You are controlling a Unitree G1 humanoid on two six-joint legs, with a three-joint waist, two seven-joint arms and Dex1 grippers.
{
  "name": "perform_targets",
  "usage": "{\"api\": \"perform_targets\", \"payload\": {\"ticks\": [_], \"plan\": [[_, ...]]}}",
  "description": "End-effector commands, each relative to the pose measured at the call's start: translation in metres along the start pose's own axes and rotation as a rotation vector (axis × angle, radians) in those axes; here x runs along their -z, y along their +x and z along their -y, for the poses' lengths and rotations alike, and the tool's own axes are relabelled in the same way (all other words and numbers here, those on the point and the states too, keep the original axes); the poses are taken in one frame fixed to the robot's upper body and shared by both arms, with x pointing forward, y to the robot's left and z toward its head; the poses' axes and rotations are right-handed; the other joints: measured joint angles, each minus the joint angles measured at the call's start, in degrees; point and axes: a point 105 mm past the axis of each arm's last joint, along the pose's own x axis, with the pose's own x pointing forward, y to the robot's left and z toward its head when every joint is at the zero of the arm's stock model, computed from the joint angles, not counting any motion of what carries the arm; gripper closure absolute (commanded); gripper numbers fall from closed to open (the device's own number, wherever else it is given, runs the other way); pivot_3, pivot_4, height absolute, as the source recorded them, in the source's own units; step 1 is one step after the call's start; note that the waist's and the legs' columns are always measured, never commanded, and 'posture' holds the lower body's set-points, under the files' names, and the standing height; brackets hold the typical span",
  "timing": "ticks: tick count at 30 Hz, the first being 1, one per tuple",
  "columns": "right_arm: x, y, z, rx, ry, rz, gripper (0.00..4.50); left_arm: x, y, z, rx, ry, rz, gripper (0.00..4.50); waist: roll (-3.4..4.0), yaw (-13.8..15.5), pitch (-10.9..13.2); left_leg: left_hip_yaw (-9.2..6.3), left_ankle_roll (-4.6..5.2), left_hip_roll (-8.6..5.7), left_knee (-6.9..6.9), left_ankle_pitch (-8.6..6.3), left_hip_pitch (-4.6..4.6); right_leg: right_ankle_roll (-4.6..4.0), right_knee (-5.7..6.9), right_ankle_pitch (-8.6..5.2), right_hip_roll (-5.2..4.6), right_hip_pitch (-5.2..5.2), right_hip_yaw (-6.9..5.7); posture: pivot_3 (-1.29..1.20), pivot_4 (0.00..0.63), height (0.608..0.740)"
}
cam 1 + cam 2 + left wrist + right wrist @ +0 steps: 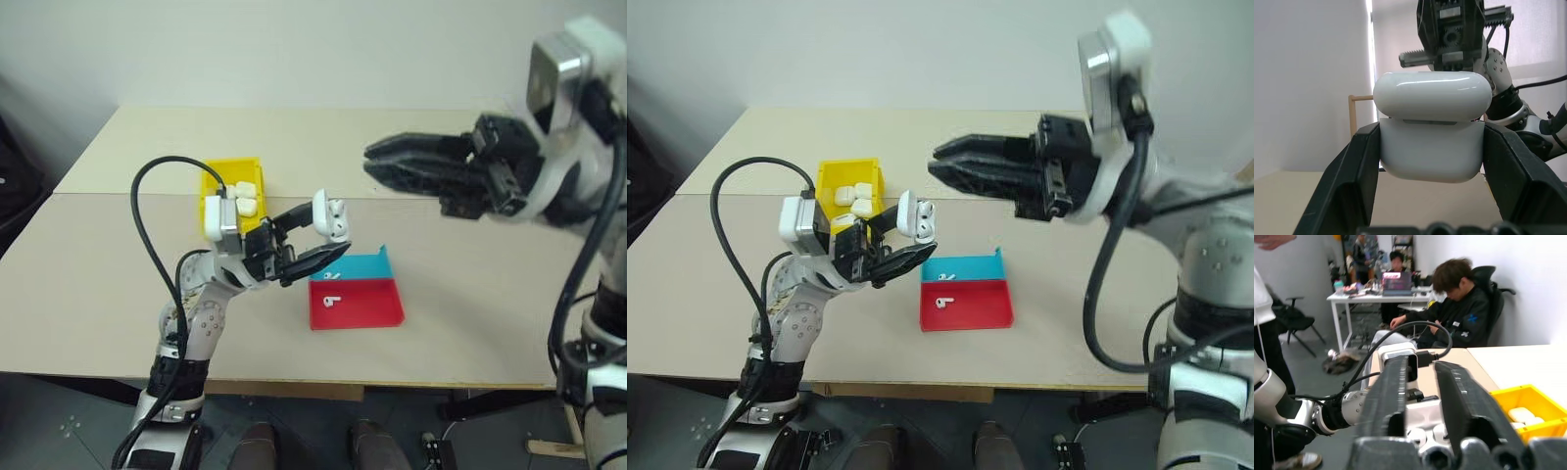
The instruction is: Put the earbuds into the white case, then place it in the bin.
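Left hand (312, 243) is clamped on the case (329, 217), held up off the desk (470, 323) with the lid flipped open. In the right wrist view two rounded white heads sit in the case wells, so both earbuds (1426, 434) look seated, though that's a judgement, they're partly hidden by the fingers.

Right hand (377, 163) hangs above and to the right of the case, apart from it. Fingers (1388, 396) show a narrow gap with nothing between them; whether it counts as open or closed I can't tell.

Red tray (377, 308) holds one loose earbud (332, 301), and the blue tray (377, 266) behind it has another small white piece. These are spares, not ours.

Bin (217, 174) sits behind the left arm, already holding several white cases (245, 191).

Step in hand, as I read it: shut the lid.
- Bring the right fingers onto the top of the lid, not its hinge side.
- Push the lid down toward the body, in line with the left grip, so the case doesn't twist out.
- Keep the left clamp on the lower half only, clear of the lid seam.
- Risk: glossy shell, side load could slip it.

Then move to the bin and release low.
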Motion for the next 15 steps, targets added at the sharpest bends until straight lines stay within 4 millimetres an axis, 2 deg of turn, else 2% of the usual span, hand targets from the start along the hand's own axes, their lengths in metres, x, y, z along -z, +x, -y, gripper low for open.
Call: {"api": "perform_targets", "payload": {"ticks": [1, 7, 15], "plan": [[0.0, 0.008, 0.004, -0.07, -0.03, -0.064, 4.37, -0.002, 0.007, -0.002, 0.025, 0.049, 0.011, 1.72, 0.0, 0.04, 0.0, 0.01, 0.0, 0.0, 0.0, 0.0, -0.02, 0.0, 0.0, 0.0, -0.01, 0.0, 0.0, 0.0, 0.15, 0.74], [0.003, 0.029, 0.018, -0.156, -0.097, -0.179, 4.46, 0.008, 0.007, -0.007, 0.009, 0.066, -0.014, 1.72, 0.0, 0.04, 0.01, 0.0, 0.0, -0.01, 0.01, 0.0, -0.05, 0.0, 0.02, 0.0, -0.02, -0.05, -0.02, 0.0, 0.15, 0.74], [0.007, 0.061, 0.032, -0.204, -0.219, -0.328, 4.46, 0.013, 0.005, -0.011, -0.006, 0.097, -0.042, 1.72, 0.02, -0.1, 0.02, -0.01, -0.01, -0.01, 0.02, 0.0, -0.1, 0.0, 0.11, 0.01, -0.04, -0.14, -0.01, 0.0, 0.15, 0.74]]}}
